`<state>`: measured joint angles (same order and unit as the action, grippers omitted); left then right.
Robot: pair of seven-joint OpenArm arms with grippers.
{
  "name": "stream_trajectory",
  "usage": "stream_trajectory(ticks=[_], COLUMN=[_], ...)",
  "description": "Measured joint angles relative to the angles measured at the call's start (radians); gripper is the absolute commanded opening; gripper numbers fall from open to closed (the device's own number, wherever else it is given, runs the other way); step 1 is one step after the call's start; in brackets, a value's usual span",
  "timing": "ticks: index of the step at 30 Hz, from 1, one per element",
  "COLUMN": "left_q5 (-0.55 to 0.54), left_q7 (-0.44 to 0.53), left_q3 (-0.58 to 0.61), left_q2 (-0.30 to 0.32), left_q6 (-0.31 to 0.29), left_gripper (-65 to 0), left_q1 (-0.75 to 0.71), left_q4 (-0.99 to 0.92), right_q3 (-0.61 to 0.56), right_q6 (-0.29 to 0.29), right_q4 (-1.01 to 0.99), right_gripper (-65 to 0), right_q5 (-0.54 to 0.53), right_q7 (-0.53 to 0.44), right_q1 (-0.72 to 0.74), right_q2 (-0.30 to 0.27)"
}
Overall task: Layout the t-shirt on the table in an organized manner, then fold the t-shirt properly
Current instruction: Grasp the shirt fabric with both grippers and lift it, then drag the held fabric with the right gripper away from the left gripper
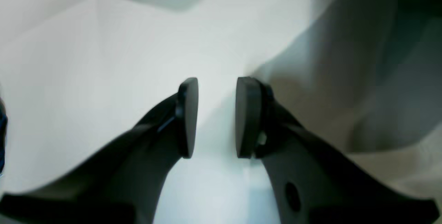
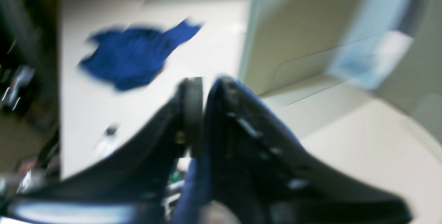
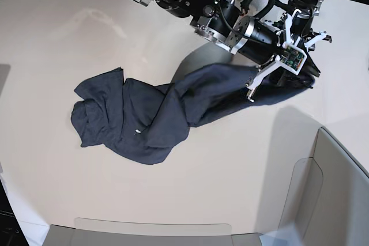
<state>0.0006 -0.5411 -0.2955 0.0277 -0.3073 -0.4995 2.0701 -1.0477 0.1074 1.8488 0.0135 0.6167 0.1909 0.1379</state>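
The t-shirt (image 3: 144,116) lies on the table (image 3: 57,38), not flat. Its left part is a crumpled heap. From the heap a long strip of shirt runs up and to the right. The right gripper (image 3: 262,82) is at the right end of that strip, touching it. In the right wrist view its fingers (image 2: 191,113) are close together and blue cloth hangs by them. That picture is blurry, so I cannot tell if they pinch the cloth. The left gripper (image 1: 217,117) is apart from the shirt. Its fingers (image 1: 188,117) are partly open, with nothing between them and only white table below.
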Motion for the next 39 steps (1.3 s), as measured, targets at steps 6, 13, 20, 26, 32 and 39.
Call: stream_trajectory(ticks=[6,13,20,26,32,39], left_q5=[0.000,0.000,0.000,-0.001,0.000,0.000], left_q7=[-0.005,-0.004,-0.005,-0.003,-0.007,-0.006], left_q3=[0.001,0.002,0.005,0.046,0.071,0.071], left_q2=[0.000,-0.002,-0.001,0.000,0.000,0.000], left_q6=[0.000,0.000,0.000,0.000,0.000,0.000], left_gripper=[-48.0,-48.0,-48.0,-48.0,-48.0,-48.2], left_q1=[-0.005,-0.024,-0.052,-0.046,-0.075,-0.074], left_q4=[0.000,0.000,0.000,0.000,0.000,0.000], right_q3=[0.011,0.391,0.906,1.215,1.276,1.278], right_q6=[-0.006,-0.008,-0.052,-0.109,-0.105,-0.093], right_q4=[0.082,0.166,0.016,-0.162,-0.248,-0.428], right_gripper=[-23.6,-23.3,-23.3,-23.3,-23.2,-24.9], right_q5=[0.033,0.019,-0.263,-0.465,-0.485,-0.485], right_q7=[-0.001,-0.007,0.185,0.288,0.275,0.251], right_q1=[-0.011,-0.135,-0.106,-0.069,-0.057,-0.022], right_q2=[-0.087,-0.186,-0.183,-0.151,-0.148,-0.115])
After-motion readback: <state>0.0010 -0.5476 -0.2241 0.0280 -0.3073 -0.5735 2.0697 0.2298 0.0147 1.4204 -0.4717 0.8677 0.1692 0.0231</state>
